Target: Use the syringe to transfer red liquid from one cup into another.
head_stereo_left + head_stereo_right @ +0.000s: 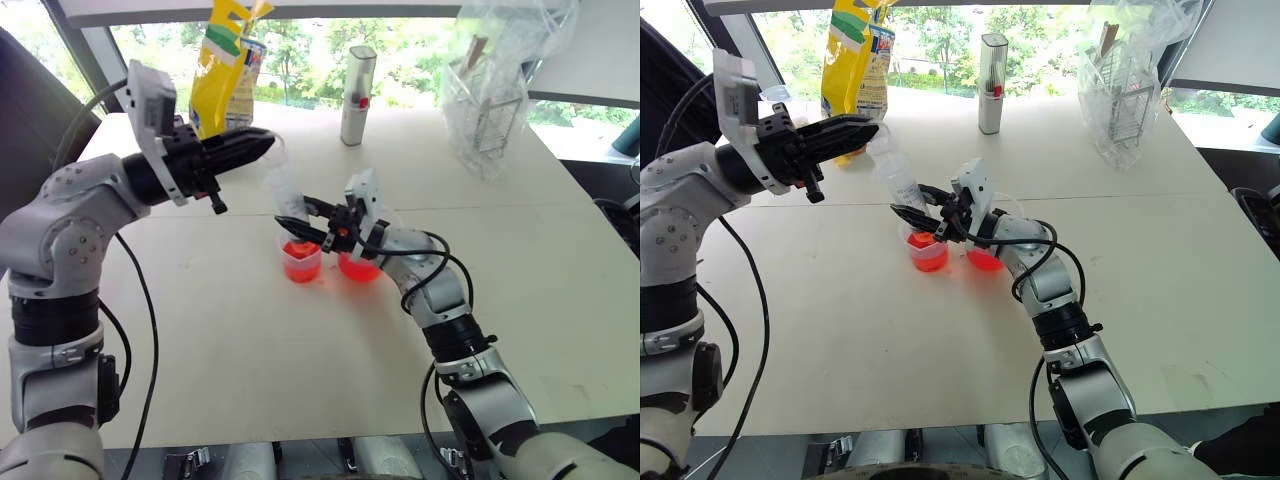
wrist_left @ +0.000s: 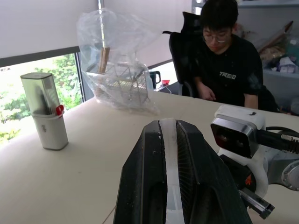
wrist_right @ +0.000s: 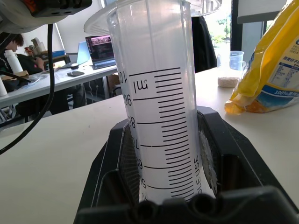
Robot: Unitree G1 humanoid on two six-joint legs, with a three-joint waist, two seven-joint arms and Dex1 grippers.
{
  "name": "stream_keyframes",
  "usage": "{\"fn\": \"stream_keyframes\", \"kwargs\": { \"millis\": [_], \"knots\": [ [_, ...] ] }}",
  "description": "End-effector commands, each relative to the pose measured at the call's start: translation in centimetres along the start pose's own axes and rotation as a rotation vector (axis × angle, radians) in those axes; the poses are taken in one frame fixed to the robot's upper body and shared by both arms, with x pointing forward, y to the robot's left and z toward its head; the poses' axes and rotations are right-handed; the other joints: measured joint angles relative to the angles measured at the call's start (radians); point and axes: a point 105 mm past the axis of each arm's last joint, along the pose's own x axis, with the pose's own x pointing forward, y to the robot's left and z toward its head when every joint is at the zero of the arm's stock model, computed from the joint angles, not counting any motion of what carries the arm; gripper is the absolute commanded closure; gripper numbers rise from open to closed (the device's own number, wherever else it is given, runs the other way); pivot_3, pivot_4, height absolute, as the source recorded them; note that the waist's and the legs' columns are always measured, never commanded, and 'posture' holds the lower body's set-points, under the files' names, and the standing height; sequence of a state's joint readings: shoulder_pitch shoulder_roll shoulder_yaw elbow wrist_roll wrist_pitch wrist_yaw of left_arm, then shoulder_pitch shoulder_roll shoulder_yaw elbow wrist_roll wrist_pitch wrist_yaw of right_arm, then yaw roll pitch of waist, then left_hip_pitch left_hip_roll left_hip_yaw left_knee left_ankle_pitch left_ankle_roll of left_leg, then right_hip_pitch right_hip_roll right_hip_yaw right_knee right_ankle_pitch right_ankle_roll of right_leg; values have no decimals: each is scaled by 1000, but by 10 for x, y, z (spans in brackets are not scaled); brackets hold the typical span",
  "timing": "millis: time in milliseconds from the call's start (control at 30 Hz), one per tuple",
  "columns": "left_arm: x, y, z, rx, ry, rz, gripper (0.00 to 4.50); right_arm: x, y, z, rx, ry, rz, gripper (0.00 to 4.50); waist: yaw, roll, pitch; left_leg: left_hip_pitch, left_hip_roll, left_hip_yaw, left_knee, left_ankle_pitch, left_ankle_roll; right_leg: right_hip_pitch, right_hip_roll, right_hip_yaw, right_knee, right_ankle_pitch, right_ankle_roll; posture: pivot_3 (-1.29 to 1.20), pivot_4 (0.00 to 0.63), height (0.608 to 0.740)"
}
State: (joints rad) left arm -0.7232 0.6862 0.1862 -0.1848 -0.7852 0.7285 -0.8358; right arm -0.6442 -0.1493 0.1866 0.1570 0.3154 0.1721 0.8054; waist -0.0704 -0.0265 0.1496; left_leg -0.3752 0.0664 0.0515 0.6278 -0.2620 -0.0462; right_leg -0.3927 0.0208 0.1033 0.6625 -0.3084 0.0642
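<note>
Syringe (image 3: 161, 116) clamped by both pincers, mid-table, edges distant

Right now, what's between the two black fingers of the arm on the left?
In the left wrist view, a clear flat strip, the syringe's plunger, is pinched between the left gripper's fingers. The head views show the syringe reaching down toward the small cup.

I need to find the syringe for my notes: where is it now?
In the head views the syringe is mid-table, tilted over the smaller cup, its barrel in the right gripper and its plunger in the left gripper.
</note>
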Motion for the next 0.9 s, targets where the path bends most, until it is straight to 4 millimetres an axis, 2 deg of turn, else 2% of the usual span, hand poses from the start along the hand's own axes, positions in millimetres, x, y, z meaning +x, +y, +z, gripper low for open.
{"fn": "stream_keyframes", "kwargs": {
  "millis": [33,300,433,900],
  "knots": [
    [9,-12,-3,37,27,-58,4469,3,0,38,-77,-100,10,3124,0,0,0,0,0,0,0,0,0,0,0,0,0,0,0,0,150,740],
    [13,-16,-20,32,67,-79,4469,-1,-2,79,-94,-183,-14,3124,0,0,0,0,0,0,-1,0,0,-1,0,0,0,0,0,0,150,740],
    [14,-17,-26,31,78,-86,4469,0,-5,93,-92,-212,-26,3124,0,0,0,0,0,0,-1,0,0,-1,0,0,0,0,0,0,150,740],
    [12,-22,-41,38,125,-102,4469,7,-7,105,-68,-252,-37,3124,0,0,0,-1,0,0,-1,0,0,-1,0,0,-1,0,0,0,150,740]
  ]
}}
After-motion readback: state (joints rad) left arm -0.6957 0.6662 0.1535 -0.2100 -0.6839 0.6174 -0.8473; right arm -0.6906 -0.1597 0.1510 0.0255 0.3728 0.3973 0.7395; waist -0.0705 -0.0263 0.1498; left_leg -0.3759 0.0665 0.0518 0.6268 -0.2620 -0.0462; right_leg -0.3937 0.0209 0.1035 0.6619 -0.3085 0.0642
